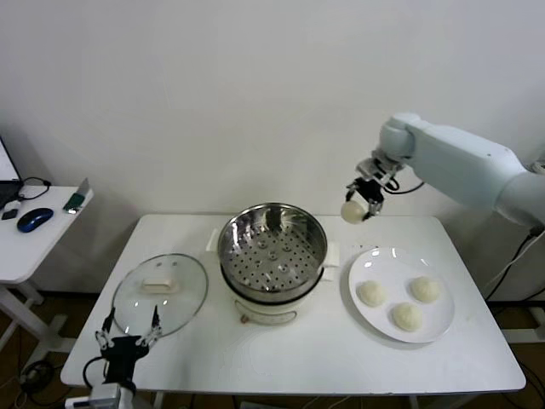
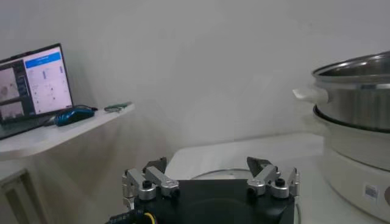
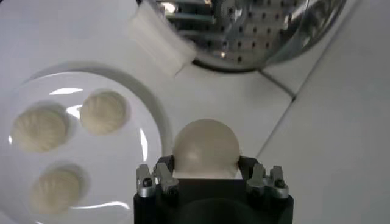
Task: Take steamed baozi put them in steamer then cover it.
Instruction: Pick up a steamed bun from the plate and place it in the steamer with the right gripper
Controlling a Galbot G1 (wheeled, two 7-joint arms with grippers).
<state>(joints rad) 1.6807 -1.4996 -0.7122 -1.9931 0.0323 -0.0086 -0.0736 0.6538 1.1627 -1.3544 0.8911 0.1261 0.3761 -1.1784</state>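
Head view: my right hand (image 1: 363, 202) is gripping 1 baozi (image 1: 352, 210) in open air between steamer (image 1: 272, 247) and plate (image 1: 438, 324); 3 baozi remaining plated. Left hand (image 1: 128, 342), released, is idling beside the cover (image 1: 160, 292) at the table (image 1: 324, 362) edge.

cover (image 1: 160, 291) left of steamer (image 1: 272, 256); plate (image 1: 438, 328) with three baozi (image 1: 407, 316) right.

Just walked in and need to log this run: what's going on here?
The right gripper holds one baozi in the air, above the table between the steamer and the white plate. Three more baozi wait on the plate. The steamer's tray is empty. The cover lies on the table at the steamer's left. The left gripper sits open at the table's near edge, by the cover.
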